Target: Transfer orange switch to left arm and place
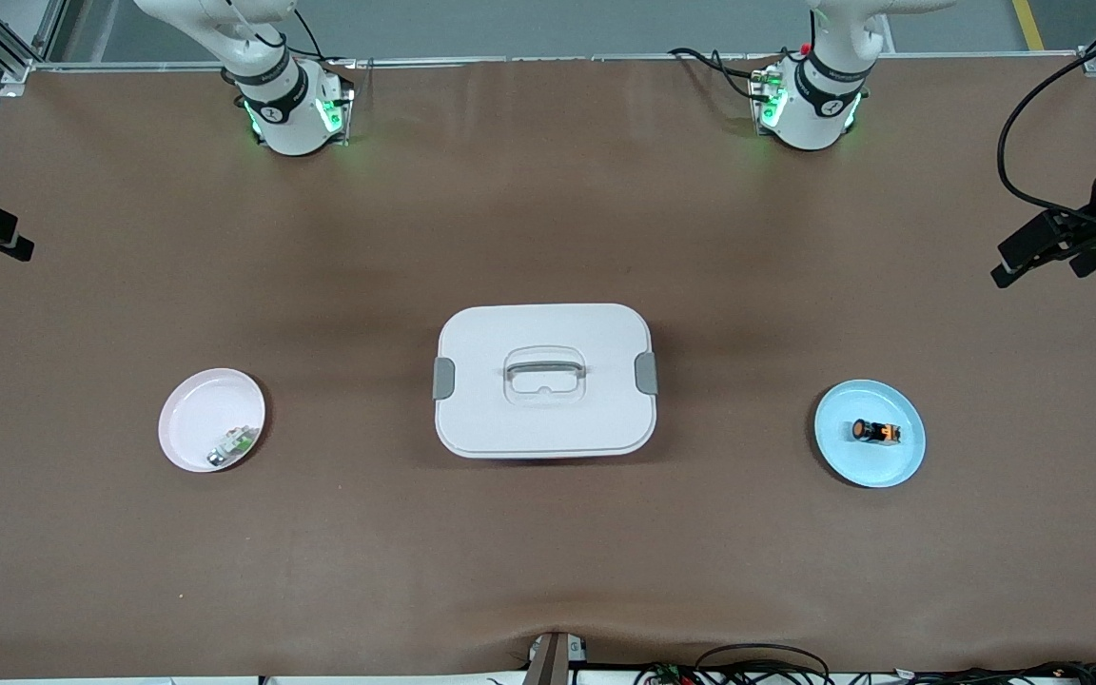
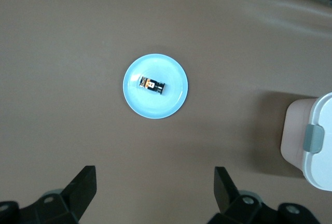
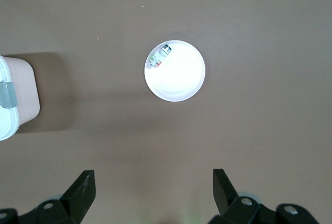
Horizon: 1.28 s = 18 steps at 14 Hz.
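Observation:
The orange switch (image 1: 876, 431) lies on its side on a blue plate (image 1: 867, 468) toward the left arm's end of the table. The white box (image 1: 545, 381), lid latched, stands mid-table between the two plates. Both arms rise from their bases out of the front view, but both grippers show at its sides. In the left wrist view my left gripper (image 2: 154, 182) hangs high over bare table, open and empty, with the switch (image 2: 151, 85) on its plate (image 2: 155, 109) well below it. My right gripper (image 3: 154, 182) is likewise open and empty, high over the table.
A pink plate (image 1: 194, 409) toward the right arm's end holds a small greenish-white and silver part (image 1: 232, 445); the right wrist view shows that plate (image 3: 179, 81) too. A corner of the box (image 2: 317, 146) shows in the left wrist view. My black grippers (image 1: 1066, 243) overhang both table ends.

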Available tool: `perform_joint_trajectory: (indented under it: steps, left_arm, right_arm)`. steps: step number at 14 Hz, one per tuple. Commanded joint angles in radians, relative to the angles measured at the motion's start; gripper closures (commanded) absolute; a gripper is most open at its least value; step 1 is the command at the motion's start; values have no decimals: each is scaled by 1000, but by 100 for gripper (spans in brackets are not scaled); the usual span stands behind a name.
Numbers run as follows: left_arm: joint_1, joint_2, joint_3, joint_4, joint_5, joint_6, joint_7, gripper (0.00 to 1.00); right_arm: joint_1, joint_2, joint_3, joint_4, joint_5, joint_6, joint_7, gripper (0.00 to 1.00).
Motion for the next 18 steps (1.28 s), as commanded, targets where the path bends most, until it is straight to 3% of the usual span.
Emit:
perform_joint_trajectory:
  steps: [1, 12, 15, 18]
  left_arm:
    - [5, -60, 0, -76, 5, 17, 25, 0]
    - [65, -97, -65, -147, 13, 28, 26, 0]
    - [65, -88, -63, -136, 13, 44, 26, 0]
    - [59, -31, -59, -66, 12, 49, 26, 0]
  right_arm:
    - [-9, -10, 11, -8, 11, 7, 15, 0]
    - [-9, -10, 11, -8, 11, 2, 15, 0]
    - [-9, -10, 11, -8, 11, 6, 15, 0]
    - [-11, -10, 11, -8, 11, 3, 15, 0]
